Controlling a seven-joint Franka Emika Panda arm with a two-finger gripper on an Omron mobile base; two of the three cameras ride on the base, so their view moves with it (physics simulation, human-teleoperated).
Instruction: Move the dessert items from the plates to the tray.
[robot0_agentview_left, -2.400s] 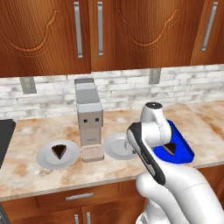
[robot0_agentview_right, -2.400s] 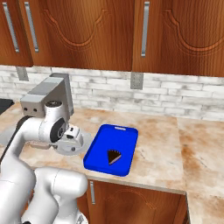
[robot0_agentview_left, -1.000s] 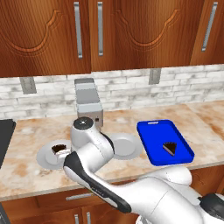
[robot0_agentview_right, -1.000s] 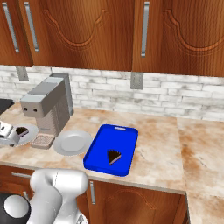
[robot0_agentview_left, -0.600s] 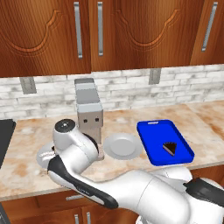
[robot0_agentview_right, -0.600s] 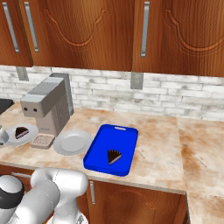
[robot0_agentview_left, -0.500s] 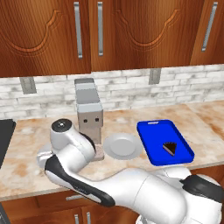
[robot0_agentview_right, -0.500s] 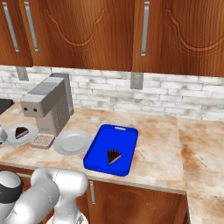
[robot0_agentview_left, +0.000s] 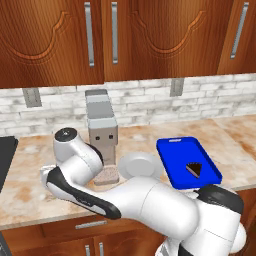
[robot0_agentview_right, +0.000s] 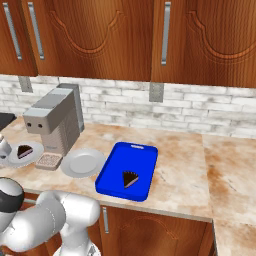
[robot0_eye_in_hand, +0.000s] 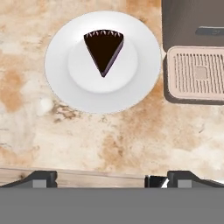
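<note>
1. From the hand view I look straight down on the left plate (robot0_eye_in_hand: 103, 61). A dark cake slice (robot0_eye_in_hand: 103, 49) sits on its centre with the tip pointing toward 6 o'clock.
2. The gripper (robot0_eye_in_hand: 103, 178) has its jaws wide open and holds nothing. Its two dark fingertips (robot0_eye_in_hand: 37, 178) stand far apart at the bottom edge.
3. The slice lies at 12 o'clock from the jaws, well apart from them. Bare marbled desk (robot0_eye_in_hand: 109, 148) shows between the plate rim and the fingertips.
4. The grey coffee machine (robot0_eye_in_hand: 192, 19) is at 2 o'clock in the hand view. Its drip grate (robot0_eye_in_hand: 197, 74) lies just beside the plate's right rim.
5. In the right base view the same slice (robot0_agentview_right: 24, 151) on its plate (robot0_agentview_right: 25, 152) sits at the far left, at 9 o'clock of the coffee machine (robot0_agentview_right: 55, 122).
6. An empty second plate (robot0_agentview_right: 82, 162) lies between the machine and the blue tray (robot0_agentview_right: 145, 152).
7. On the tray rests another cake slice (robot0_agentview_right: 130, 179), near its front half.
8. In the left base view the tray (robot0_agentview_left: 175, 150) with its slice (robot0_agentview_left: 194, 170) is at 3 o'clock of the empty plate (robot0_agentview_left: 140, 165).
9. The white arm (robot0_agentview_left: 80, 165) bends over the left part of the desk there, hiding the left plate.
</note>
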